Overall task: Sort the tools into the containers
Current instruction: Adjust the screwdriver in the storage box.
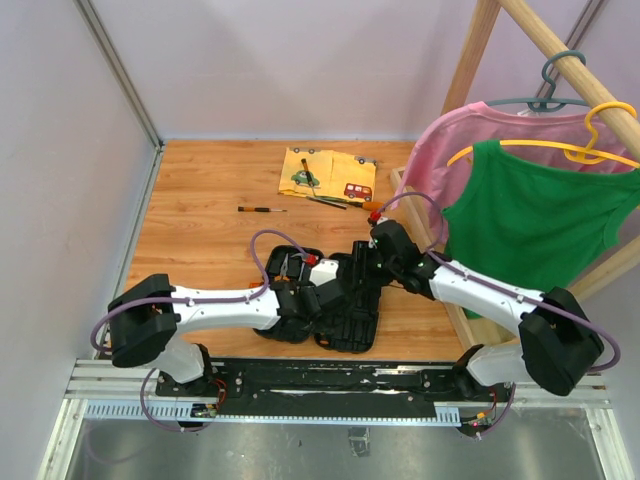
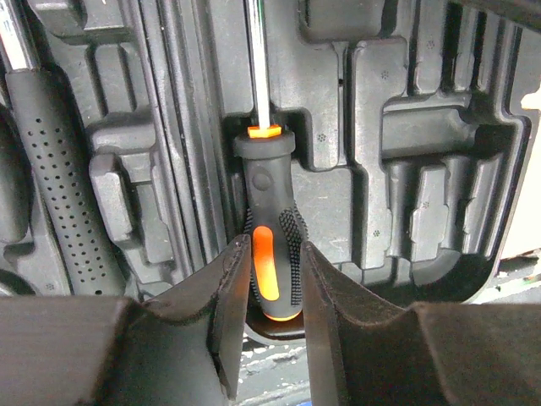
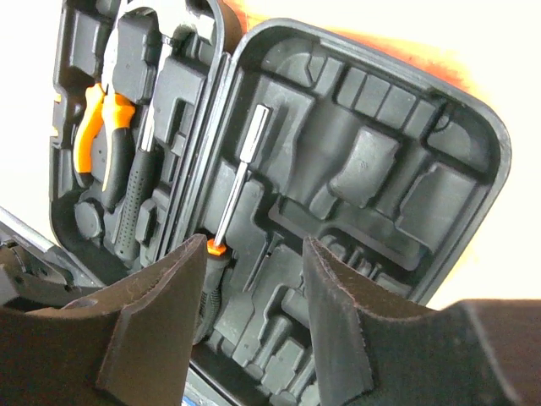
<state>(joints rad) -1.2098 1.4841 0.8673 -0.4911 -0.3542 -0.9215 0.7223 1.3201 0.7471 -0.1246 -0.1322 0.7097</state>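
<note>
Your left gripper (image 2: 275,279) was closing to pinch the screwdriver (image 2: 269,194), lying in a slot of the case (image 2: 406,169), by its rubbery handle, probably the best hold on this light, stiff tool; your right gripper (image 3: 254,288) stood spread.

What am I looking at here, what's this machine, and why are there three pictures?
Two robot arms are mounted on a metal rail along the edge of a wooden table, each ending in two-finger jaws. One picture looks down from above; the other two come from a camera on each wrist. An open black tool case lies in front of them, with a hammer and pliers in it. Farther back lie a yellow cloth and a thin screwdriver. The left jaws are closing on a black-and-orange-handled screwdriver in its slot; the right jaws are open and empty.
</note>
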